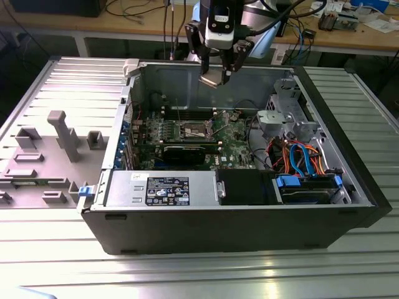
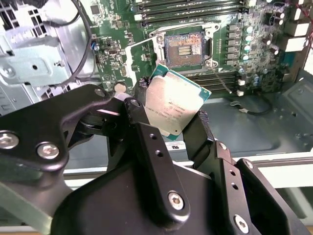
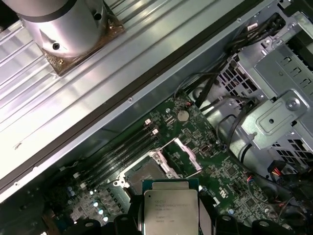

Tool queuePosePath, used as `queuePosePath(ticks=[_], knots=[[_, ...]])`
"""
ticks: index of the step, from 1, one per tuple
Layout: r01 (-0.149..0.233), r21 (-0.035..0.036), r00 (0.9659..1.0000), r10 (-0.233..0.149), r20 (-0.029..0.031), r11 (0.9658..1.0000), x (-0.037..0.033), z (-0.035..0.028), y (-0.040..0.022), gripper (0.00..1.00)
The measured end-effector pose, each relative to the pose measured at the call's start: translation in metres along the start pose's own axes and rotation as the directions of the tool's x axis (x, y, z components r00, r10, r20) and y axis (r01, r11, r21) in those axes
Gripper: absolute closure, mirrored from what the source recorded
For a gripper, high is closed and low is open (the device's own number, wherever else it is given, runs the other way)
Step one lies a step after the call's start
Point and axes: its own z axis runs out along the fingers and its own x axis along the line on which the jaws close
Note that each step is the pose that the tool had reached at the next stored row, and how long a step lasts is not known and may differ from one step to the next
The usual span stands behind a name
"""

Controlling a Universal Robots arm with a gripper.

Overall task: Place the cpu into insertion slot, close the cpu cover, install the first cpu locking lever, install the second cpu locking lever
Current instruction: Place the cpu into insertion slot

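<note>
My gripper (image 1: pixel 215 70) hangs over the back wall of the open computer case, shut on the cpu (image 1: pixel 211 78). The cpu (image 2: pixel 171 105) is a silvery square on a green edge, held tilted between two black fingers (image 2: pixel 142 105) in both wrist views. Below it on the green motherboard lies the insertion slot (image 2: pixel 183 47), dark-centred with a silver rim and nothing in it. The slot (image 1: pixel 193 129) sits mid-board in the exterior view. The cpu cover (image 3: pixel 164 161) stands swung up beside the slot (image 3: pixel 139 174). A thin wire locking lever (image 2: pixel 222 81) sticks out from the slot's corner.
Long black memory slots (image 2: pixel 190 9) flank the socket. A metal drive cage (image 1: pixel 283 118) with red and blue cables fills the case on the exterior view's right. The power supply (image 1: pixel 162 187) lies along the front. A grey moulded tray (image 1: pixel 56 143) sits outside at the exterior view's left.
</note>
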Motion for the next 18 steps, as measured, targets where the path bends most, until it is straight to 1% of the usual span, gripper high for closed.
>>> queuePosePath(ticks=[2, 5, 18], knots=[[-0.030, -0.0005, 0.9996, 0.030, 0.0025, 0.9996, 0.0000, 0.0006, -0.0001, 0.45], [-0.064, -0.0012, 0.9980, 0.064, 0.0053, 0.9980, -0.0001, 0.0011, -0.0001, 0.45], [-0.067, -0.0014, 0.9977, 0.067, 0.0056, 0.9977, 0.0000, 0.0011, -0.0001, 0.45]])
